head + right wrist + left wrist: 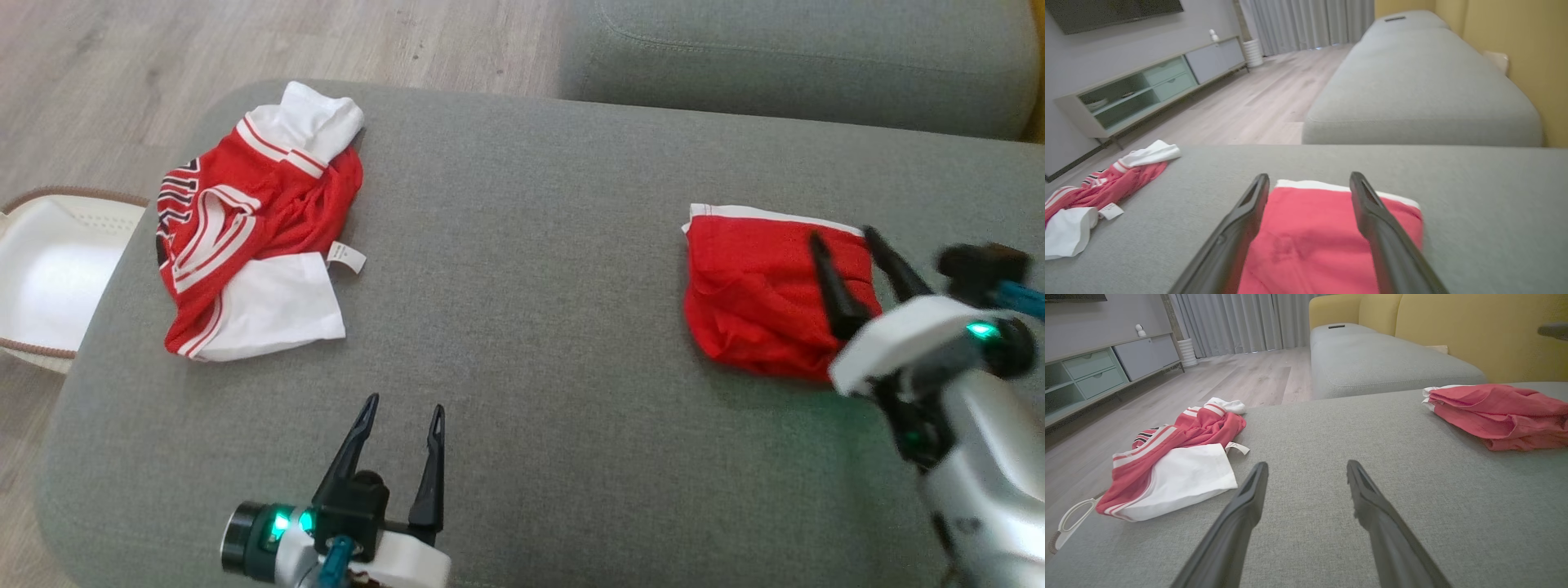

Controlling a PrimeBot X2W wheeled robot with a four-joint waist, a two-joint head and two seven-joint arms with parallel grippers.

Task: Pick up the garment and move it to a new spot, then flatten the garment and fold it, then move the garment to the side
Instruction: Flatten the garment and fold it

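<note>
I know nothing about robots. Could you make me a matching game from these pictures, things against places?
1. folded red garment with white edge
2. crumpled red-and-white striped jersey
3. white plastic basket
4. left gripper

a. on the floor
b. left end of grey sofa cushion
c. open, over bare cushion
d. beneath the open fingers of the right gripper

Pairs: 1-d, 2-b, 3-a, 4-c
</note>
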